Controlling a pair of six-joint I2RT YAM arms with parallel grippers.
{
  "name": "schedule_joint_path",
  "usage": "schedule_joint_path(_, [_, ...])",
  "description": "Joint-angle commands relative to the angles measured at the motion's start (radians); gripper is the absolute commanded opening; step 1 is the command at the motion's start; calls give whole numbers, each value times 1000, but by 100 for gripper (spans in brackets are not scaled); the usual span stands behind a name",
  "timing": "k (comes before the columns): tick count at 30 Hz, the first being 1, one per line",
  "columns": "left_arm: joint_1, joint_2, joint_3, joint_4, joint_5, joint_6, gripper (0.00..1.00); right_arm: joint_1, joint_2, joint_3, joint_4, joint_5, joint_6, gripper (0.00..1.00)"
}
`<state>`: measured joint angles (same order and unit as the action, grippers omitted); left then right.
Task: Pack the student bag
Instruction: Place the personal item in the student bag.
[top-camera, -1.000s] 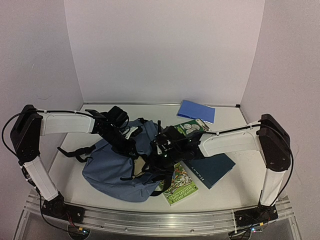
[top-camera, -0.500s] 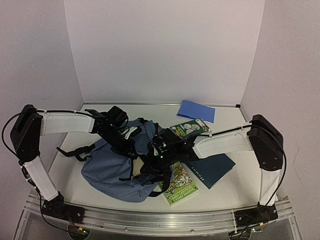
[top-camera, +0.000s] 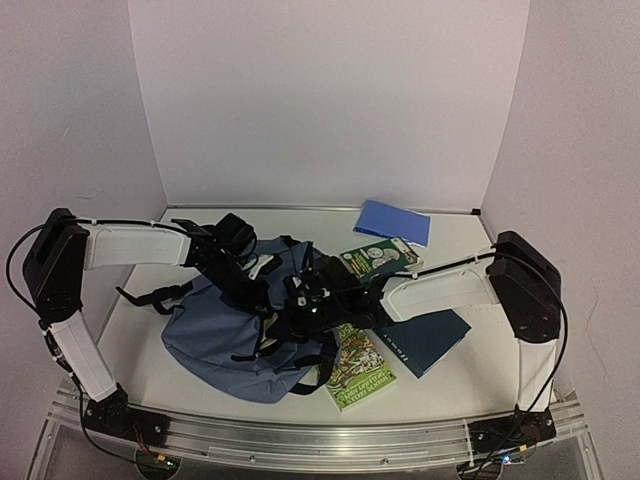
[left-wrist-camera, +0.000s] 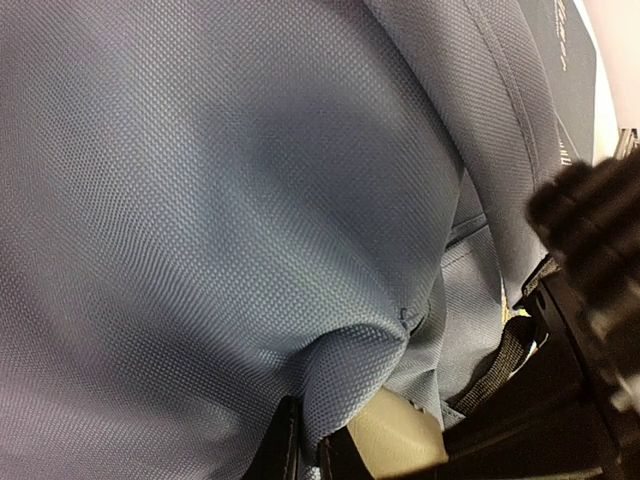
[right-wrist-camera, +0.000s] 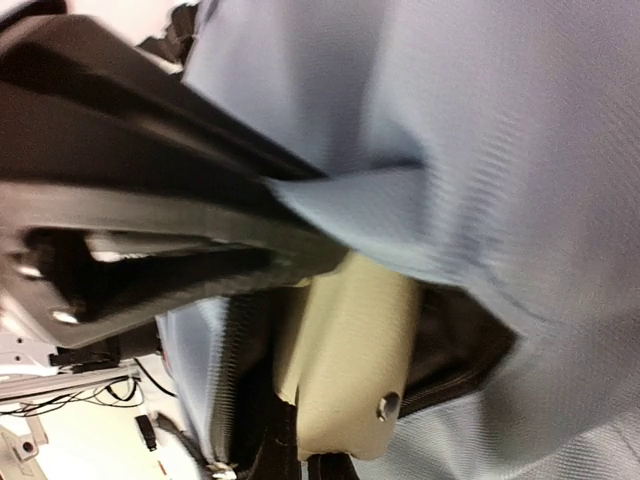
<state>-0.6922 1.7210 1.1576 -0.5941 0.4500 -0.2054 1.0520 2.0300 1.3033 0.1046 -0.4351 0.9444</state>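
I see pale lettering on the dark blue book (top-camera: 425, 340) and cover print on the near green book (top-camera: 362, 368) and the far green book (top-camera: 378, 256), none sharp enough to read.

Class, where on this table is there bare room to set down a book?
Bare white table lies at the far edge left of the flat blue notebook, and near-right beside the dark navy book. Crowded: the slate-blue fabric backpack mid-table.
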Motion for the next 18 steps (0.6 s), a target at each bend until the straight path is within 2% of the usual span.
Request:
schedule_joint_path(1, [-39, -7, 50, 37, 172, 11, 0, 0, 33, 55, 189, 66, 2, 0])
schedule_joint_path(6, [-48, -12, 46, 46, 217, 18, 0, 11, 71, 41, 201, 139, -27, 0])
schedule_joint_path(10, [-49, -16, 43, 52, 216, 12, 0, 25, 105, 57, 217, 140, -37, 0])
schedule_joint_path(16, [-48, 4, 65, 3, 95, 10, 0, 38, 78, 29, 213, 100, -32, 0])
schedule_joint_path(18, [-47, -2, 68, -7, 53, 9, 0, 38, 24, -11, 190, 91, -34, 11])
